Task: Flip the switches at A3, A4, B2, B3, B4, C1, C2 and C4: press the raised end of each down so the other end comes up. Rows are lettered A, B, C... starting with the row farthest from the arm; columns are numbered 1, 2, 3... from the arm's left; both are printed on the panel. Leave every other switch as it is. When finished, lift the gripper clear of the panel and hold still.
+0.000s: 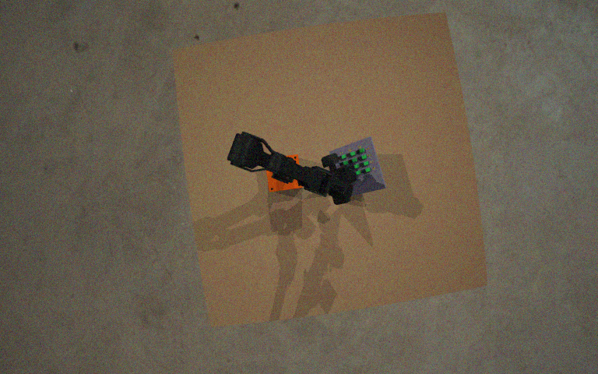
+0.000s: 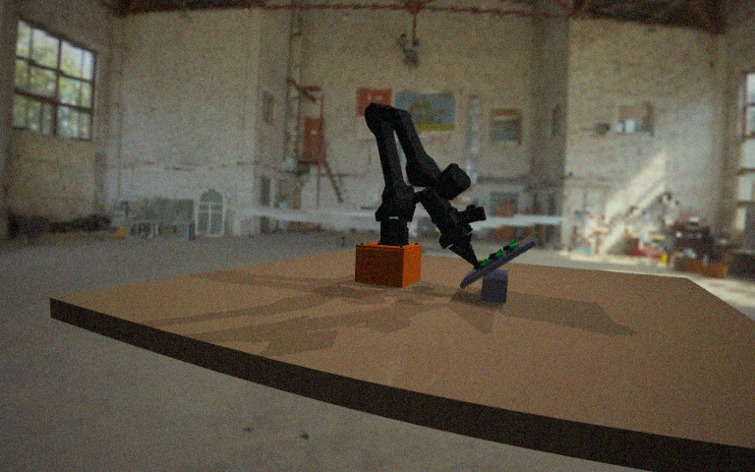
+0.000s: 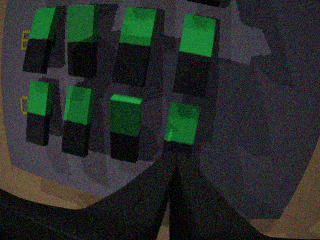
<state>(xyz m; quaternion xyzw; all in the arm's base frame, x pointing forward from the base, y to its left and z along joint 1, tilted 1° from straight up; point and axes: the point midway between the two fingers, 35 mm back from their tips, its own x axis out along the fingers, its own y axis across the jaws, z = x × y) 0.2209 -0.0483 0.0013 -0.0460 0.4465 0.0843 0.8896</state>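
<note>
From here the jaws (image 1: 357,177) (image 2: 477,265) look pinched together, gripping nothing, tips at the near end of C4 (image 3: 183,123) on the sloped panel (image 1: 375,178) (image 2: 525,245) (image 3: 260,165) by the arm. I'd push straight into that end, then back off square, sparing C3 (image 3: 125,120).

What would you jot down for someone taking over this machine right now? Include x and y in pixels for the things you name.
Tool (image 1: 355,177) (image 2: 477,265) (image 3: 175,162): shut, holding nothing, its tips at the near end of switch C4 (image 3: 182,123).
Panel (image 1: 372,184) (image 2: 523,245) (image 3: 250,185): tilted on a block (image 2: 493,286), beside the orange base (image 1: 282,184) (image 2: 383,265).
Done: cannot tell, since the starting positions aren't shown.
Left: check each listed switch, then lift the tool clear, which isn't done.
</note>
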